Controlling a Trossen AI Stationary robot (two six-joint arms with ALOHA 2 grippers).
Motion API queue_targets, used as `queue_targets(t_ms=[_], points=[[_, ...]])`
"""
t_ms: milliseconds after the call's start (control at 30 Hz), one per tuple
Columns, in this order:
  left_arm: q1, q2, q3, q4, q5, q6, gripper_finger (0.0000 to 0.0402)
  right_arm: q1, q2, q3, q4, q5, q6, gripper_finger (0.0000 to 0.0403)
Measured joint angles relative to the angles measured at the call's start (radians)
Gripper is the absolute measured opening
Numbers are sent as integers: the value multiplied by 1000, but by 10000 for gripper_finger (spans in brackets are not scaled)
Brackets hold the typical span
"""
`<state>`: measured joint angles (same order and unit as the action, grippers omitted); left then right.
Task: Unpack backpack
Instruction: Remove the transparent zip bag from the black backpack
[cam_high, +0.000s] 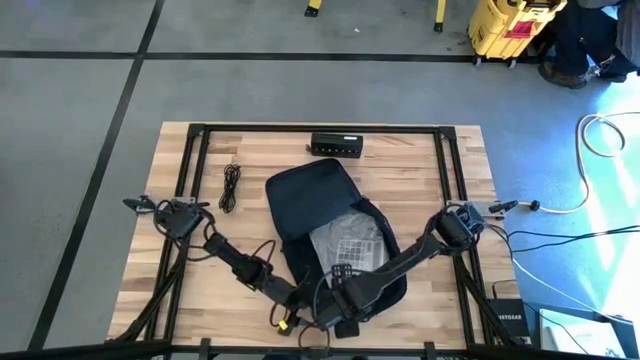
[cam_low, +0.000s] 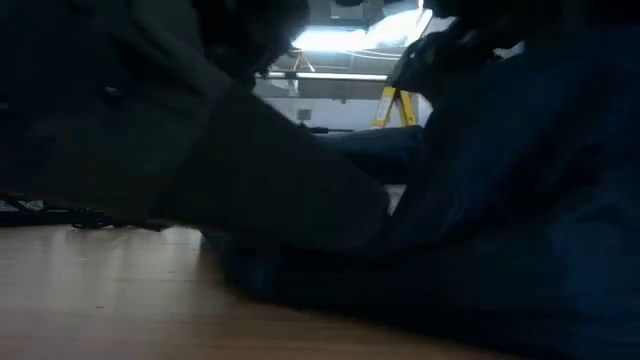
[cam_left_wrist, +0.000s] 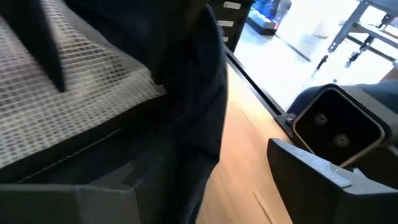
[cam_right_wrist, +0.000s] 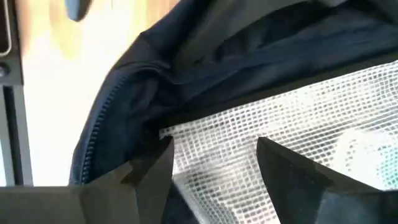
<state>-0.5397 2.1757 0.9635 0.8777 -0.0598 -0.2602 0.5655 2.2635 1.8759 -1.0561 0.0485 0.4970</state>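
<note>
Backpack (cam_high: 315, 205) mid-table, mesh pouch (cam_high: 348, 243) in its open mouth. Right gripper (cam_right_wrist: 214, 163) over pouch, fingers apart, mesh btwn them. Left gripper (cam_high: 305, 300) just beside it, at bag's near edge. Black box (cam_high: 337, 145) beyond bag; coiled cable (cam_high: 231, 186) far-left.

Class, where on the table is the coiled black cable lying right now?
In the high view, the coiled black cable lies on the wooden table, on the left arm's side, just beside the open backpack.

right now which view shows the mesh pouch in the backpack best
The right wrist view: the white mesh pouch fills it, inside the backpack opening. High view shows it small; left wrist shows a corner; low view hides it.
</note>
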Motion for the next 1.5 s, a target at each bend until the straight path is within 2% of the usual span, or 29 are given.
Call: queue_targets(t_ms=[167, 367, 567, 700, 833, 933, 967, 1233, 1400, 1500], points=[[5, 0, -1, 6, 0, -2, 237, 0, 33, 0, 15, 9, -10, 212], [5, 0, -2, 6, -2, -6, 237, 15, 82, 4, 20, -31, -58, 212], [4, 0, -2, 3, -3, -6, 237, 21, 86, 4, 14, 70, -36, 203], [4, 0, -2, 2, -3, -4, 237, 19, 88, 4, 12, 139, -15, 161], [4, 0, -2, 1, -6, -2, 237, 17, 91, 2, 9, 204, 29, 85], [4, 1, -3, 0, -7, -2, 237, 16, 93, 0, 7, 212, 41, 20], [5, 1, -3, 1, -8, -3, 237, 16, 93, 0, 6, 213, 45, 10], [4, 1, -3, 2, -7, -6, 237, 17, 88, 8, -41, 270, 57, 2], [4, 1, -3, 3, -5, -6, 237, 16, 84, 78, -136, 304, 57, 0], [4, 1, -3, 3, -3, -6, 237, 15, 82, 106, -116, 292, 72, 1]])
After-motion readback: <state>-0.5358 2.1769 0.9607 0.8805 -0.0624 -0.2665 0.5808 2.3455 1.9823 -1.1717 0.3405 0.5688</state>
